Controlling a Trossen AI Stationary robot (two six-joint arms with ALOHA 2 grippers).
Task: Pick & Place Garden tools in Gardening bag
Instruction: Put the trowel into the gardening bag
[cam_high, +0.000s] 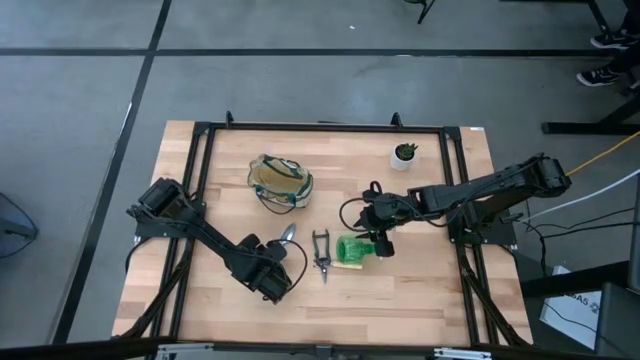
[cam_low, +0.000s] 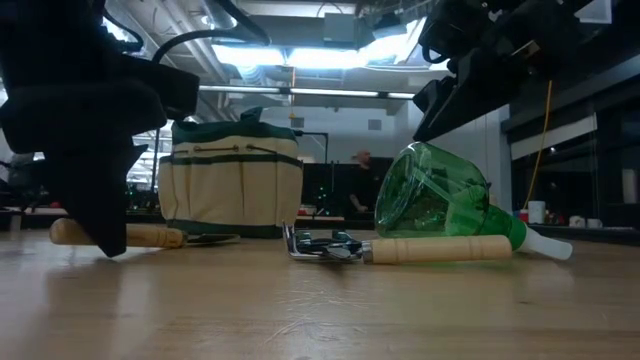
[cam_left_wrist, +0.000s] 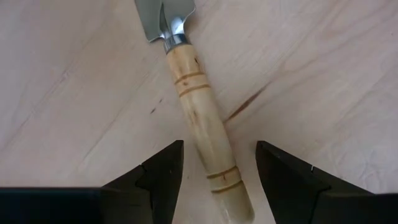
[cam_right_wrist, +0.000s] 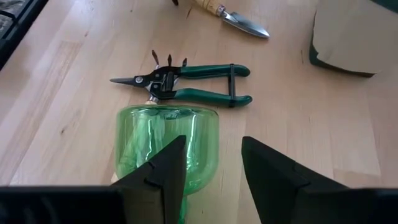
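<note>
Beside the cream fabric gardening bag (cam_high: 281, 182) with green trim and dark straps, which you see standing on the pale wooden table (cam_high: 420, 290), the tools lie in a loose row on the side toward the table's front edge. Closest to the bag's left is the wooden-handled metal trowel (cam_left_wrist: 196, 118), flat on the boards, blade end toward the bag. Your left gripper (cam_left_wrist: 217, 180) sits low over the far end of its handle, fingers spread wide on either side of the wood and not closed on it. Just right of the trowel, still in front of the bag, lie the dark-handled pruning shears (cam_right_wrist: 183, 84), touched by neither gripper. Right of those, the green translucent spray bottle (cam_right_wrist: 165, 146) lies on its side, with another wooden-handled tool (cam_low: 440, 249) lying flat just beside it. Your right gripper (cam_right_wrist: 214, 171) hangs above the bottle, fingers parted and gripping nothing. Well behind and to the bag's right stands a small green plant in a white pot (cam_high: 404, 155)
</note>
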